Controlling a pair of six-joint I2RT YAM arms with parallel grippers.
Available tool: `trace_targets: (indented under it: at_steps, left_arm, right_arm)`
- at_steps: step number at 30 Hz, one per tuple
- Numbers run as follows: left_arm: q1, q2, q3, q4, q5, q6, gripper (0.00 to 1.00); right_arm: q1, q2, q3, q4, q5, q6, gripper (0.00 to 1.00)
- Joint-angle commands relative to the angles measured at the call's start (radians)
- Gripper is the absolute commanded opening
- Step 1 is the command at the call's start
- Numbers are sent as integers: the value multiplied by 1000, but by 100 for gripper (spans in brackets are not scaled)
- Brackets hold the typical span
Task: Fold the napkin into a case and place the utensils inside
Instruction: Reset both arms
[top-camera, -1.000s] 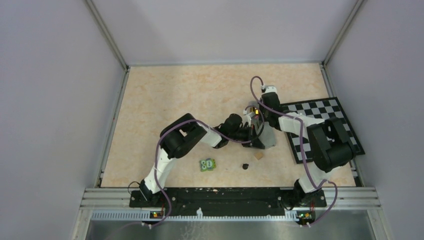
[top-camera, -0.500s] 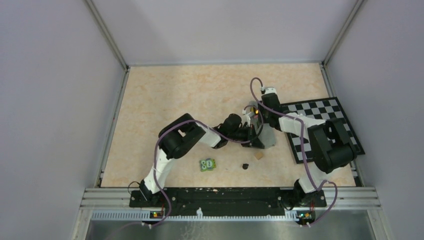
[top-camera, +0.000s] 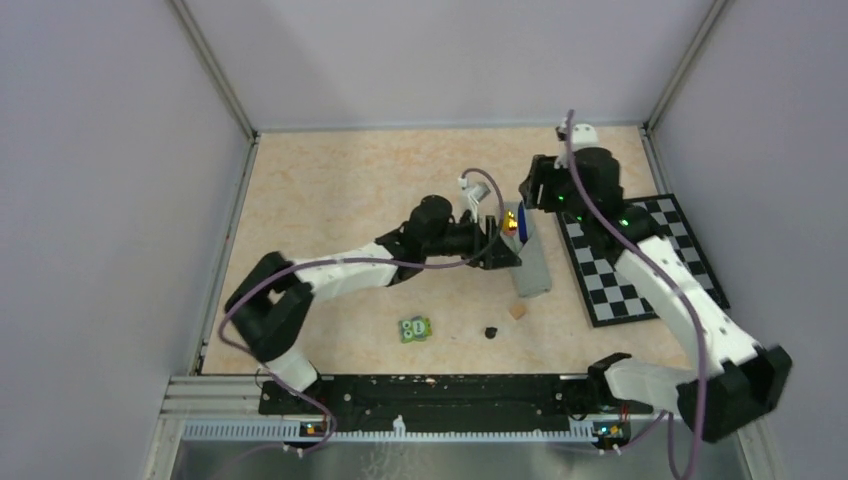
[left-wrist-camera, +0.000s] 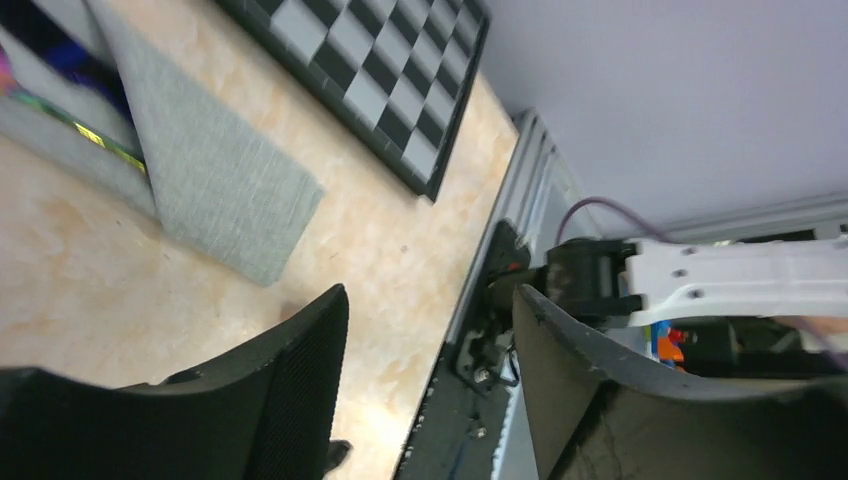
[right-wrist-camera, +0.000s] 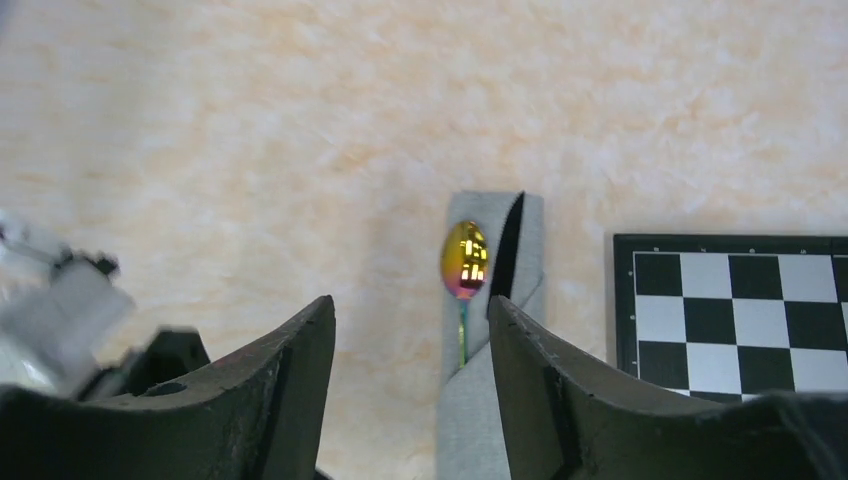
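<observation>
The napkin lies folded as a narrow grey case (top-camera: 533, 268) just left of the checkerboard. Out of its far end stick the utensils: a yellow-orange spoon head (top-camera: 510, 221) and a slim dark blue piece (top-camera: 520, 226). In the right wrist view the spoon (right-wrist-camera: 465, 258) and the dark piece (right-wrist-camera: 508, 245) sit in the case (right-wrist-camera: 465, 430). My left gripper (top-camera: 500, 250) is open beside the case's left edge, holding nothing; its wrist view shows the grey cloth (left-wrist-camera: 215, 180) beyond the gripper (left-wrist-camera: 430, 290). My right gripper (top-camera: 528, 190) hangs open above the case's far end, and its wrist view shows this gripper (right-wrist-camera: 410, 300) empty.
The checkerboard mat (top-camera: 640, 255) lies right of the case. Nearer the arms' bases sit a green owl-faced block (top-camera: 415, 328), a small tan cube (top-camera: 517, 311) and a small black piece (top-camera: 491, 331). Grey walls close in the table on three sides.
Both grippers were shut at the case and have opened. The right gripper has lifted and drawn back to the far end. The left arm has lifted, its gripper now off the cloth.
</observation>
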Motion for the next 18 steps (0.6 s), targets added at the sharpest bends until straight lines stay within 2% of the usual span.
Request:
trace_targets:
  at_steps: [1,4,6,9,11,18]
  left_arm:
    - [43,-312,75,-314,-112,243,70]
    - [69,-472,157,-500,-222,349,78]
    - [80,-555,232,-606,-298,416,83]
    - [84,-636,353,-740,-417,500,88]
    - [85,-681,416,-792,-476,529,98]
    - [83,-805,565,-871,-603,597,99]
  right_arm:
    - [9,-302,28,-138,-155,69,58]
    - [9,-499,26,-142,-185,94,77]
    - [9,-608,53,-151,-177,103,78]
    - [9,-664,145,-200,-143,113,79]
    - [9,-663,222,-248,-97,100,79]
    - [8,-696,344,-272,-8,45,80]
